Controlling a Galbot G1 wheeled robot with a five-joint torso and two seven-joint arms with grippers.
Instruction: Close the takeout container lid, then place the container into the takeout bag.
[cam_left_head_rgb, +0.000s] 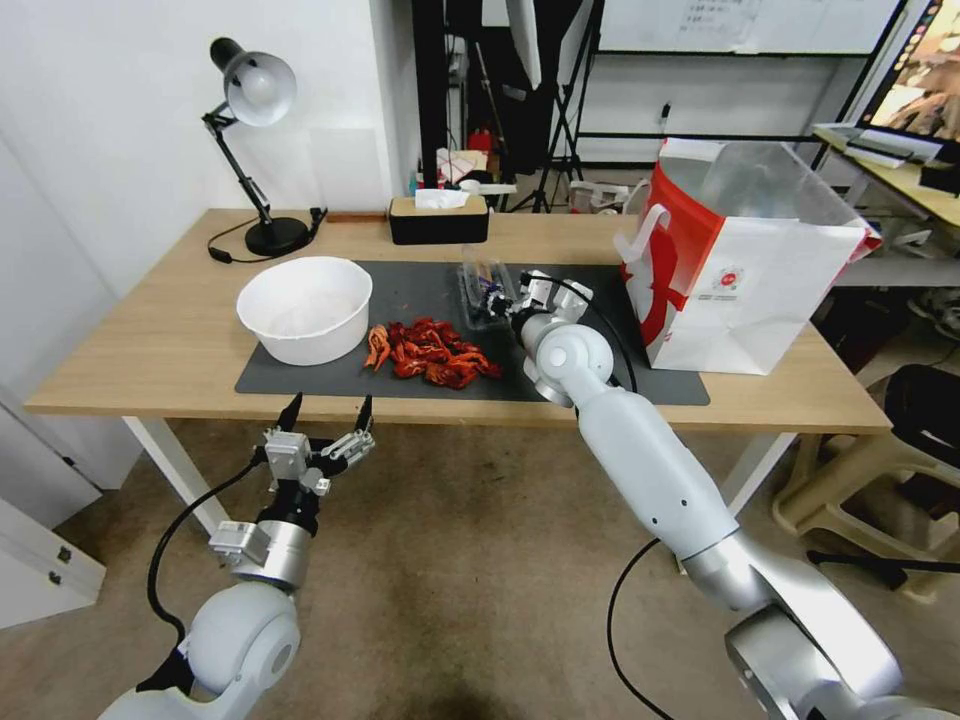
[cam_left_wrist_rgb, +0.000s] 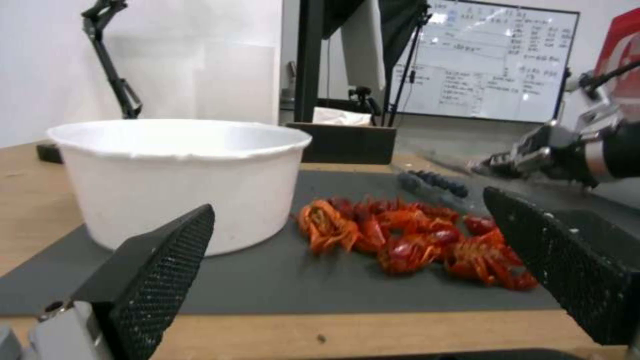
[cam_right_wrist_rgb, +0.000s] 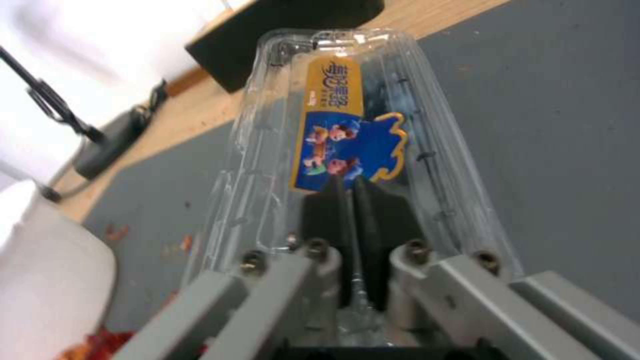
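Clear plastic lid (cam_right_wrist_rgb: 347, 125) of your takeout container (cam_left_head_rgb: 487, 293) sits pinched in the closed right gripper (cam_right_wrist_rgb: 352, 200) on the dark mat (cam_left_head_rgb: 420, 290), near the takeout bag (cam_left_head_rgb: 740, 280); your left gripper (cam_left_head_rgb: 327, 412) hangs open off the table's front edge.

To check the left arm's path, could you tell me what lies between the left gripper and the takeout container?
In the head view, the crayfish pile lies on the dark mat between the left gripper and the takeout container.
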